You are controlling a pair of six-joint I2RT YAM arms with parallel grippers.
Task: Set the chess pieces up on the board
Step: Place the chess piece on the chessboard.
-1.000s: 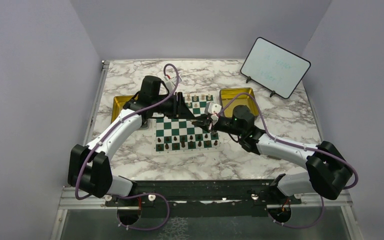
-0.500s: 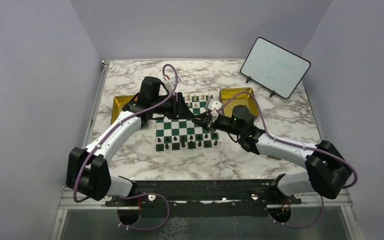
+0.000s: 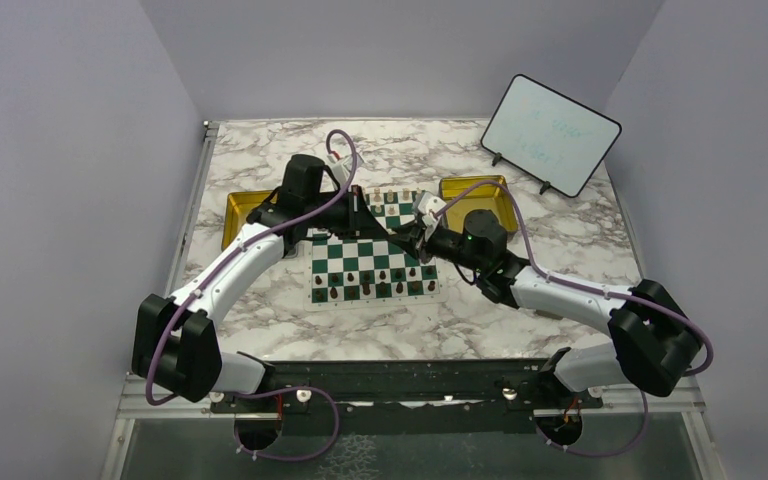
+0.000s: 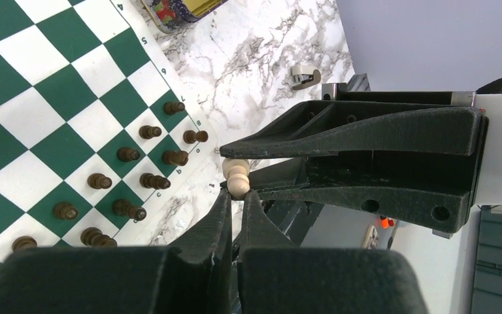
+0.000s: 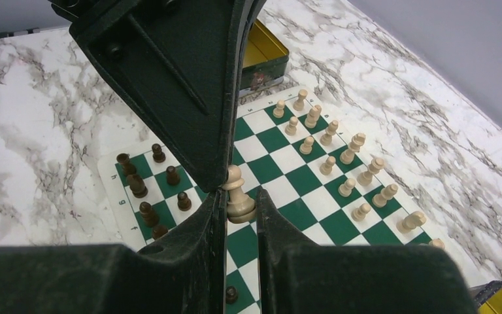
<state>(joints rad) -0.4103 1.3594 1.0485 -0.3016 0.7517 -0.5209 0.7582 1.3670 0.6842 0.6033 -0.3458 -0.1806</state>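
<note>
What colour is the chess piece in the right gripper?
Cream; the chess piece shows best in the right wrist view.

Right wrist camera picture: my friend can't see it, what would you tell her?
A cream pawn is pinched above the board between the right gripper at its base and the black tip of the left gripper at its head. Below, cream pieces line the board's right side and dark brown pieces its left, on a marble table.

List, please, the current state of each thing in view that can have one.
cream pawn: gripped by both grippers
left gripper: shut on its head
right gripper: shut on its base
board: flat, partly set
dark pieces: upright, two rows
cream pieces: upright, two rows
whiteboard: propped upright
</note>
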